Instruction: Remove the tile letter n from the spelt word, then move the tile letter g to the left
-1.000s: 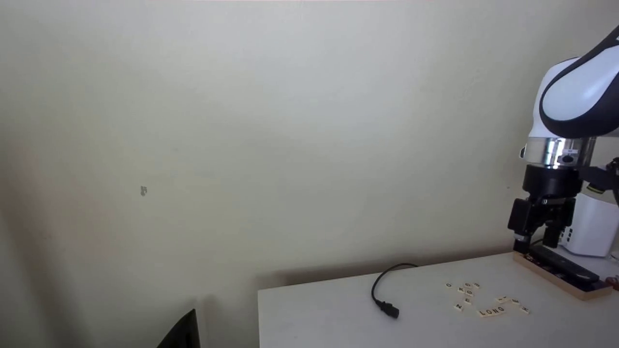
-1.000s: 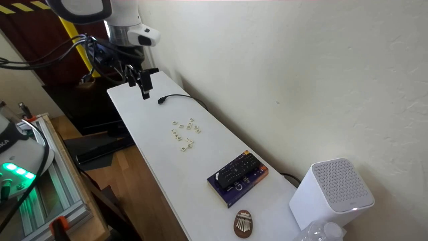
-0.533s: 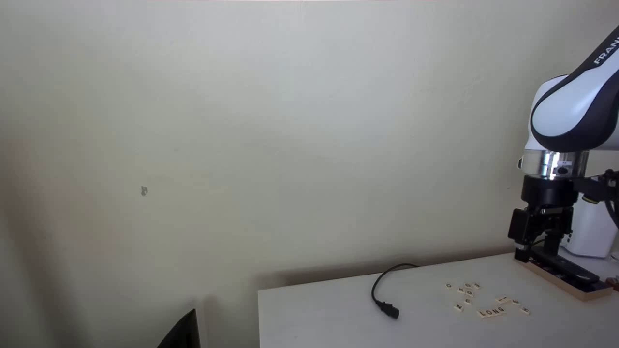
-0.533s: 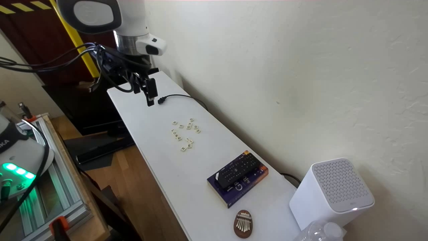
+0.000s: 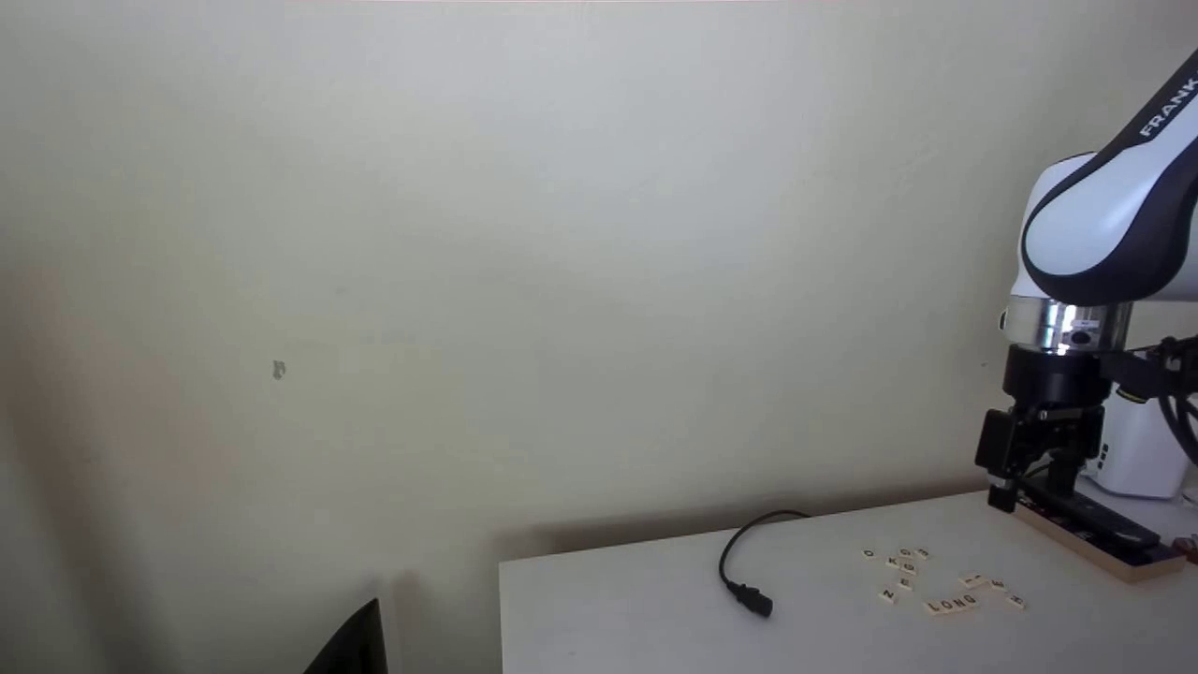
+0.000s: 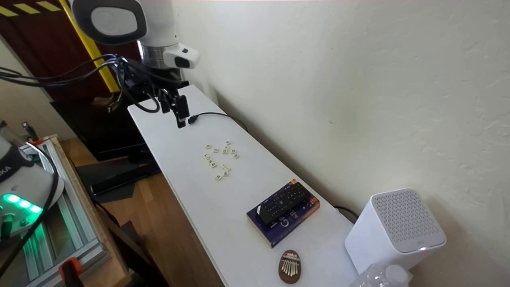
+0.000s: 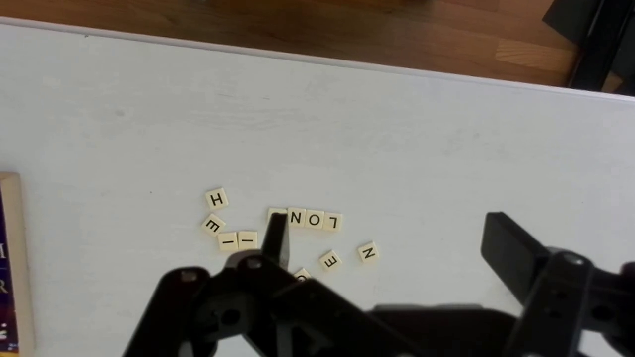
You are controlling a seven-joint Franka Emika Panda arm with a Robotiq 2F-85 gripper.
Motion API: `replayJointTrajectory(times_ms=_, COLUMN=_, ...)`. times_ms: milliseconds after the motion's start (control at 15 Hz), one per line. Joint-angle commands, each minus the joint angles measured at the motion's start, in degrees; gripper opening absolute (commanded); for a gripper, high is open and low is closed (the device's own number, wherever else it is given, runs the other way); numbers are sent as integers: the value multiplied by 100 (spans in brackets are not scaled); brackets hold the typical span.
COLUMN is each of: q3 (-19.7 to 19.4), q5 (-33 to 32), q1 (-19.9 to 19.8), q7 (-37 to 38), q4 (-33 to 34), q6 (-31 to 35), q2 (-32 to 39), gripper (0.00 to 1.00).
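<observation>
Cream letter tiles spell LONG on the white table, read upside down in the wrist view. The N tile (image 7: pixel 296 217) touches the O tile (image 7: pixel 314 219), with the L tile (image 7: pixel 333 221) at the row's end. The G tile (image 7: pixel 276 212) is mostly hidden behind a finger. The word also shows in both exterior views, with its G tile (image 5: pixel 969 599) at one end and its N tile (image 6: pixel 210 162) beside G. My gripper (image 7: pixel 389 238) is wide open and empty, above the table. It also shows in both exterior views (image 5: pixel 1031 485) (image 6: pixel 173 114).
Loose tiles lie near the word, including another N (image 7: pixel 368 253), an E (image 7: pixel 330 260) and an H (image 7: pixel 217 199). A book (image 6: pixel 297 217) carries a black remote (image 6: pixel 283 202). A thumb piano (image 6: pixel 289 267), white box (image 6: pixel 398 223) and black cable plug (image 6: pixel 193 119) are on the table.
My gripper has come down toward the table, with a slight shift to the right in an exterior view. It has stayed open. The tiles have not moved.
</observation>
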Motion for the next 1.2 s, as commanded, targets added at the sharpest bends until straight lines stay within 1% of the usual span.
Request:
replayJointTrajectory(times_ms=0, q3=147, q5=173, q1=-96, q7=60, q4=146, q6=549, q2=609, gripper=100)
replayJointTrajectory(times_ms=67, q3=158, q5=157, q1=-114, q7=114, q4=174, q6=719, q2=770, gripper=100)
replayJointTrajectory(times_ms=200, q3=235, q5=285, q1=-190, q7=-123, q4=260, q6=994, q2=1112, gripper=100)
replayJointTrajectory(times_ms=467, q3=487, q5=339, q1=-498, q7=-393, q4=524, q6=1343, q2=1782, gripper=100)
replayJointTrajectory(times_ms=600, q3=757, q5=433, q1=-792, q7=-657, q4=738, q6=1421, q2=2141, gripper=100)
replayJointTrajectory(times_ms=667, q3=810, q5=351, q1=-874, q7=-673, q4=828, q6=1553, q2=2322, gripper=100)
replayJointTrajectory(times_ms=800, q3=1084, q5=342, q1=-1187, q7=-908, q4=1012, q6=1615, q2=2613, gripper=100)
replayJointTrajectory(times_ms=867, q3=1086, q5=214, q1=-1219, q7=-894, q4=1096, q6=1773, q2=2801, gripper=100)
replayJointTrajectory(times_ms=1133, q3=1386, q5=120, q1=-1626, q7=-1073, q4=1431, q6=1969, q2=3340, gripper=100)
